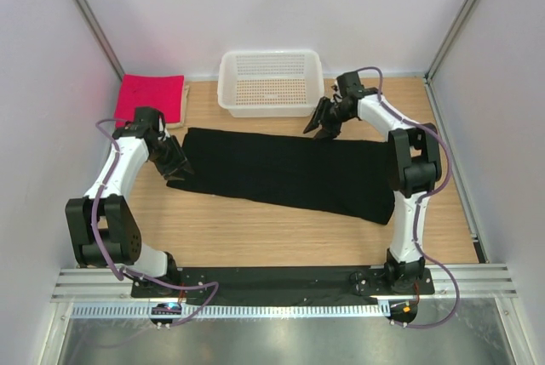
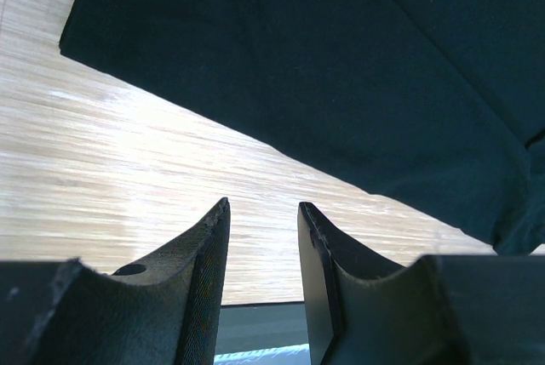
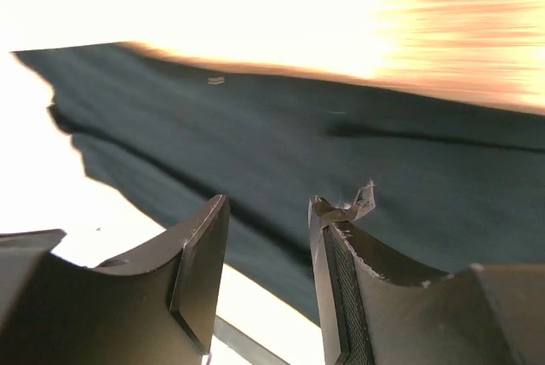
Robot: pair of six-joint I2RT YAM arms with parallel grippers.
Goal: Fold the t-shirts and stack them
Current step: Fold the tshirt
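A large black t-shirt (image 1: pixel 289 173) lies folded into a long strip across the wooden table. My left gripper (image 1: pixel 177 168) hovers at its left end, open, with only bare wood between its fingers (image 2: pixel 209 246); the black t-shirt (image 2: pixel 341 67) lies just beyond the tips. My right gripper (image 1: pixel 320 127) hangs over the strip's far edge, open and empty, with the black t-shirt (image 3: pixel 341 152) below it. A folded pink-red t-shirt (image 1: pixel 150 97) rests at the back left on a beige one (image 1: pixel 181 108), of which only an edge shows.
A white mesh basket (image 1: pixel 271 84) stands at the back centre, close to the left of my right gripper. White walls enclose the table on three sides. Bare wood (image 1: pixel 255 233) runs between the black t-shirt and the arm bases.
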